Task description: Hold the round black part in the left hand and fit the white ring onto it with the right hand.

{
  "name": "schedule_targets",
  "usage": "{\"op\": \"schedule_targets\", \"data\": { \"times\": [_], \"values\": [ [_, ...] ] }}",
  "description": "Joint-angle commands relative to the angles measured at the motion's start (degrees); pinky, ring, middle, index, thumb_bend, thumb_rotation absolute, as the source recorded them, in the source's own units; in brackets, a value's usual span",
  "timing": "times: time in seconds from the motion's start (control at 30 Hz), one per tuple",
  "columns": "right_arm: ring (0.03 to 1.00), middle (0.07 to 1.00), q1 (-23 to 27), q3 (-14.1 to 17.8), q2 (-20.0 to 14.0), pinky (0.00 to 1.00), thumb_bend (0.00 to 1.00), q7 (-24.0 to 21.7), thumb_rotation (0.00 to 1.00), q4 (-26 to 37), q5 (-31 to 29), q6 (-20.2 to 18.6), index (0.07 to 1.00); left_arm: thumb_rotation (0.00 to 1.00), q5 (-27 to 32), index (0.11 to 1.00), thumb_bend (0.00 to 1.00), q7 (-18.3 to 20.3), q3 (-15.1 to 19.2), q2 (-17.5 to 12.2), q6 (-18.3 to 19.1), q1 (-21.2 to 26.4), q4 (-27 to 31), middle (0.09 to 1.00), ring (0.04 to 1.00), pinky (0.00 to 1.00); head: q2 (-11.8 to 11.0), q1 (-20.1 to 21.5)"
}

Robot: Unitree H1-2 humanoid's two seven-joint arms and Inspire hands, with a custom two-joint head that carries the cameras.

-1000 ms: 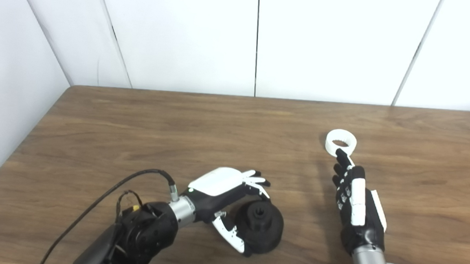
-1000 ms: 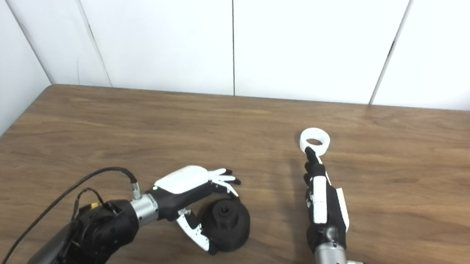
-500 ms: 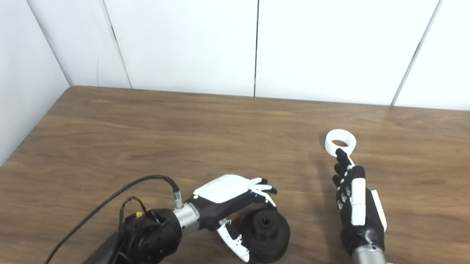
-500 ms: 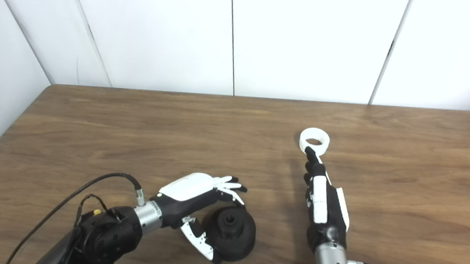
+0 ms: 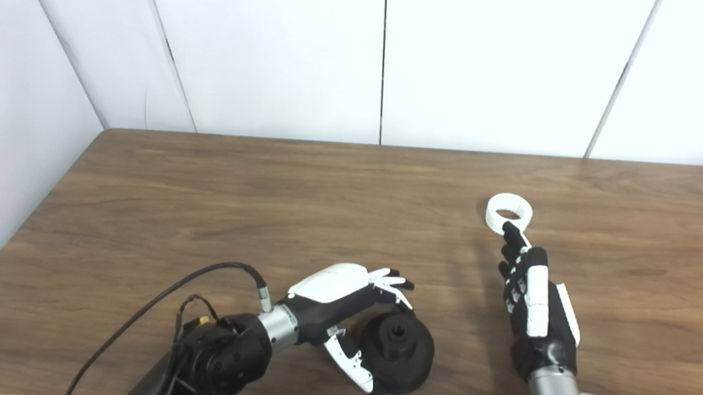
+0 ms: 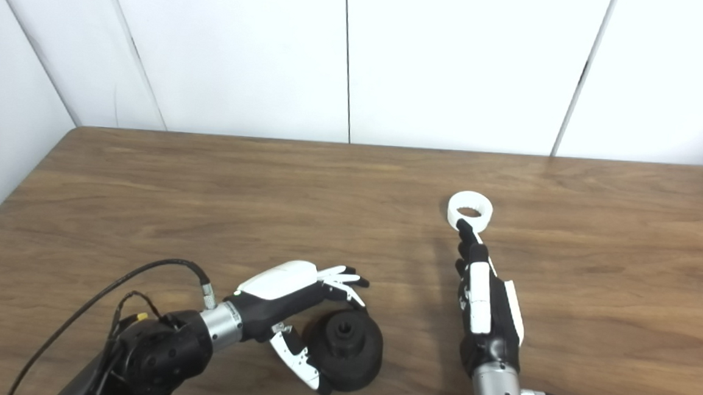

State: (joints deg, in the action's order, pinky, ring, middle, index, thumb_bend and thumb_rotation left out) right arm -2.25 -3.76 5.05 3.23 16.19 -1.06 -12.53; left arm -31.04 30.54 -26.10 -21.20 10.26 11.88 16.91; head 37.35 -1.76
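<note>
Since a second ago, the left hand (image 5: 336, 294) and the round black part (image 5: 400, 353) have shifted together toward the right and nearer the table's front edge, while the right hand (image 5: 534, 306) and the white ring (image 5: 509, 213) lie as they did. Taking the round black part as the landmark: it rests flat on the wooden table (image 5: 265, 204), close to the front edge, its central socket facing up. The left hand cups it from its left side, fingers curved over the far rim and the thumb (image 5: 350, 362) reaching round the near left rim; the fingers are spread about the part, and whether they press on it I cannot tell, so no firm grasp shows. A black cable (image 5: 156, 295) loops off the left wrist, further to the left of the part. The right hand lies well to the right of the part, fingers stretched out straight and holding nothing. The white ring lies flat on the table, far to the right of and beyond the part, just past the right hand's fingertips (image 5: 508, 230), which seem to touch its near edge.
</note>
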Motion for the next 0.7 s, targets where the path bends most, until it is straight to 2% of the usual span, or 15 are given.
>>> {"op": "schedule_targets", "data": {
  "times": [0.0, 0.13, 0.23, 0.27, 0.3, 0.33, 0.37, 0.43, 0.47, 0.5, 0.53, 0.67],
  "values": [
    [0.994, 0.974, 0.52, -0.02, 0.24, 1.00, 0.70, -0.54, 1.00, 2.68, -0.31, 0.78, 0.922, 0.25, -0.10, 0.675, 0.91, 1.08, -0.10, -0.63, 0.21, 0.21, -0.81, 0.955, 1.000, 0.93, 0.03, -0.11],
    [0.984, 0.967, 0.91, -0.03, -0.14, 1.00, 0.69, -0.38, 1.00, 3.21, 0.56, 0.44, 0.919, 0.24, -0.19, 0.672, 0.91, 0.99, -0.10, -0.57, 0.03, 0.23, -0.76, 0.954, 1.000, 0.93, 0.15, -0.08],
    [0.945, 0.945, 3.17, 0.00, -2.15, 1.00, 0.67, 0.04, 1.00, 3.66, 4.47, 0.12, 0.896, 0.24, -0.11, 0.671, 0.91, 0.78, 0.00, -0.37, 0.11, 0.14, -0.90, 0.952, 1.000, 0.94, 0.21, 0.06],
    [0.935, 0.939, 4.91, -0.19, -4.27, 1.00, 0.67, -0.09, 1.00, 3.83, 7.80, -0.40, 0.890, 0.24, -0.13, 0.671, 0.92, 0.74, -0.02, -0.34, 0.06, 0.15, -0.98, 0.952, 1.000, 0.94, 0.18, 0.03],
    [0.909, 0.924, 6.52, -0.33, -6.28, 0.92, 0.64, -0.27, 0.98, 3.94, 10.76, -1.16, 0.874, 0.24, -0.19, 0.672, 0.91, 0.69, -0.08, -0.31, -0.04, 0.21, -1.07, 0.952, 1.000, 0.94, 0.23, 0.03],
    [0.892, 0.908, 7.54, -0.39, -7.55, 0.86, 0.63, -0.49, 0.91, 4.00, 12.79, -1.69, 0.858, 0.24, -0.24, 0.673, 0.91, 0.65, -0.13, -0.29, -0.11, 0.26, -1.15, 0.951, 1.000, 0.94, 0.25, 0.05],
    [0.887, 0.903, 9.81, -0.64, -10.25, 0.83, 0.63, -0.92, 0.89, 4.13, 16.85, -3.60, 0.853, 0.24, -0.26, 0.673, 0.91, 0.63, -0.19, -0.25, -0.13, 0.33, -1.23, 0.951, 1.000, 0.94, 0.13, 0.10],
    [0.928, 0.917, 12.85, -0.90, -13.62, 0.89, 0.71, -1.16, 0.64, 3.93, 21.58, -5.96, 0.838, 0.24, -0.20, 0.673, 0.92, 0.46, -0.23, -0.15, -0.30, 0.41, -1.48, 0.950, 1.000, 0.93, 0.09, 0.12],
    [0.934, 0.919, 14.76, -1.16, -15.64, 0.90, 0.73, -1.22, 0.60, 3.14, 24.21, -6.20, 0.835, 0.24, -0.07, 0.673, 0.92, 0.39, -0.19, -0.08, -0.35, 0.44, -1.59, 0.949, 1.000, 0.93, 0.05, 0.25],
    [0.924, 0.913, 16.96, -1.26, -17.60, 0.87, 0.78, -1.60, 0.48, 1.78, 25.61, -6.15, 0.818, 0.24, 0.06, 0.672, 0.92, 0.38, -0.15, -0.01, -0.31, 0.46, -1.68, 0.950, 1.000, 0.93, 0.00, 0.37],
    [0.921, 0.914, 18.98, -1.34, -19.33, 0.86, 0.81, -2.19, 0.42, 0.42, 26.60, -6.20, 0.807, 0.23, 0.16, 0.671, 0.92, 0.38, -0.10, 0.03, -0.27, 0.47, -1.74, 0.951, 1.000, 0.94, -0.02, 0.41],
    [0.930, 0.910, 27.20, -3.17, -25.74, 0.84, 0.88, -5.83, 0.34, -7.55, 30.52, -6.84, 0.785, 0.24, 0.14, 0.675, 0.92, 0.60, -0.13, 0.08, 0.02, 0.63, -1.68, 0.952, 1.000, 0.94, -0.05, 0.78]
  ]
}}
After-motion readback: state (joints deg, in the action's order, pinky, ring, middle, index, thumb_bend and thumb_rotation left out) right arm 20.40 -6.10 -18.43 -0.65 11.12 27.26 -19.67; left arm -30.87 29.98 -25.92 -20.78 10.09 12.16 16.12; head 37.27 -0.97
